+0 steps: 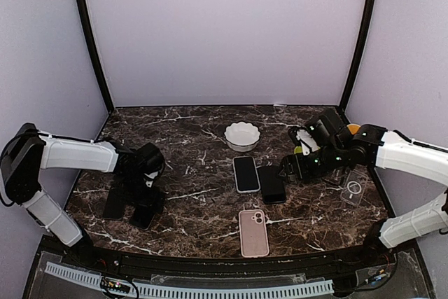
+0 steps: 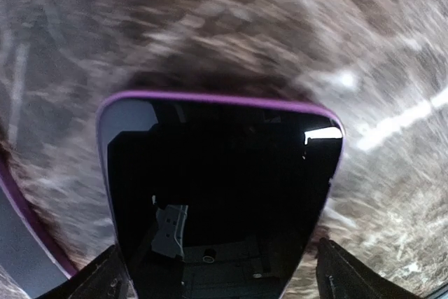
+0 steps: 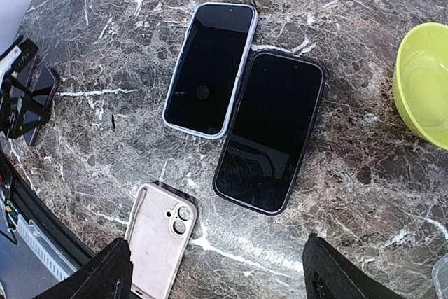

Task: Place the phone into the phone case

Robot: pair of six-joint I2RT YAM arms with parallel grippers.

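Note:
A pink phone case (image 1: 253,232) lies back up near the front edge, also in the right wrist view (image 3: 159,236). Beyond it lie a phone with a pale rim (image 1: 246,174) (image 3: 210,68) and a black phone (image 1: 271,183) (image 3: 269,131), side by side, screens up. My right gripper (image 1: 288,167) (image 3: 217,271) hangs open above them, holding nothing. At the left, my left gripper (image 1: 143,176) (image 2: 220,271) is open low over a purple-rimmed phone (image 2: 220,194), with a finger on each side of its near end. I cannot tell whether the fingers touch it. That view is blurred.
A white scalloped bowl (image 1: 241,136) stands behind the middle phones. A yellow-green bowl (image 3: 423,89) sits by the right arm and a clear case (image 1: 355,188) lies at the right. A second purple-edged, dark flat thing (image 1: 114,201) (image 2: 28,229) lies beside the left gripper.

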